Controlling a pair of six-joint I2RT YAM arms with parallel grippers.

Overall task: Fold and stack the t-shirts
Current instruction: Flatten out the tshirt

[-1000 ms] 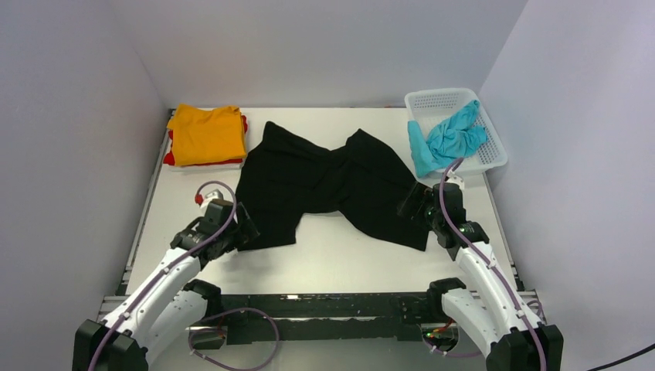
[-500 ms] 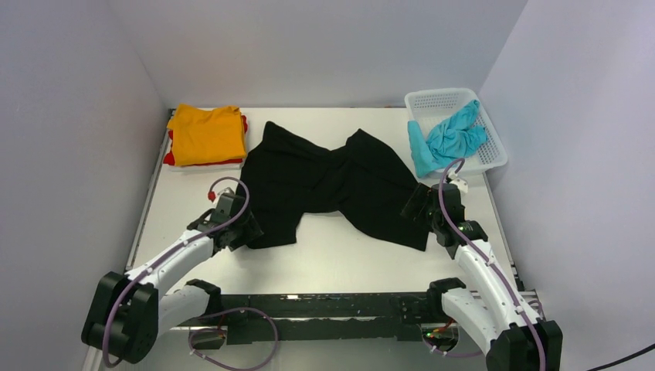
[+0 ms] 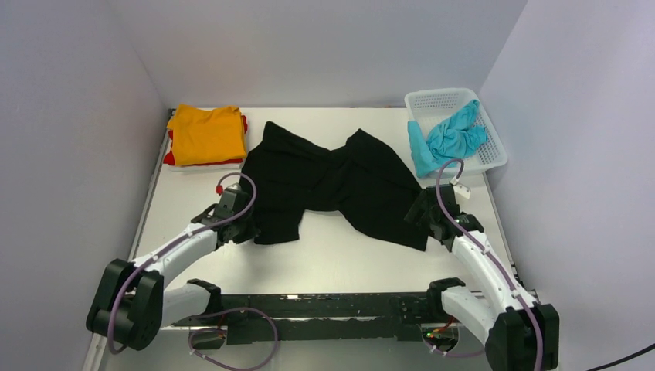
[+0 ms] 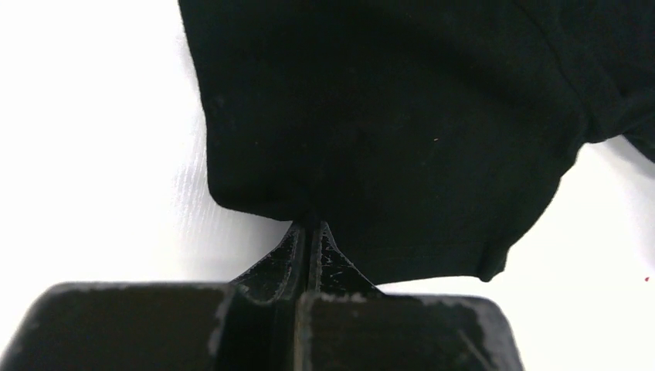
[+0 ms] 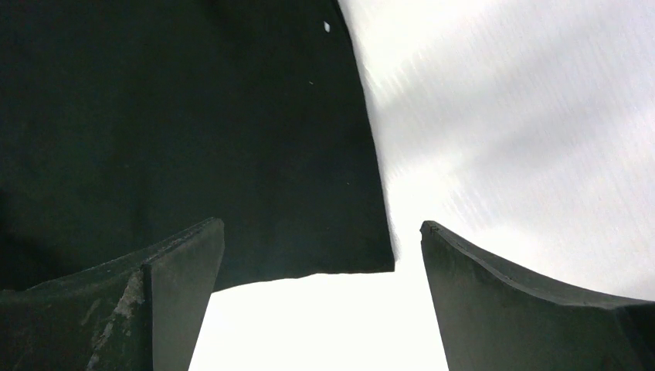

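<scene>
The black t-shirt (image 3: 332, 182) lies spread and creased across the middle of the table. My left gripper (image 3: 249, 230) is at its near left corner, and the left wrist view shows the gripper (image 4: 309, 230) shut on the hem of the black t-shirt (image 4: 386, 116). My right gripper (image 3: 421, 214) stands open at the shirt's near right corner. In the right wrist view that corner of the black t-shirt (image 5: 193, 116) lies flat between the wide-apart fingers of the gripper (image 5: 318, 228), not touching them.
An orange t-shirt (image 3: 205, 133) lies folded on a red one (image 3: 170, 158) at the back left. A white lattice basket (image 3: 440, 99) at the back right holds a turquoise t-shirt (image 3: 452, 137). Grey walls close in on both sides.
My left gripper has reached forward onto the black t-shirt's near left corner and shut on it. The right gripper has shifted slightly and stays open.
</scene>
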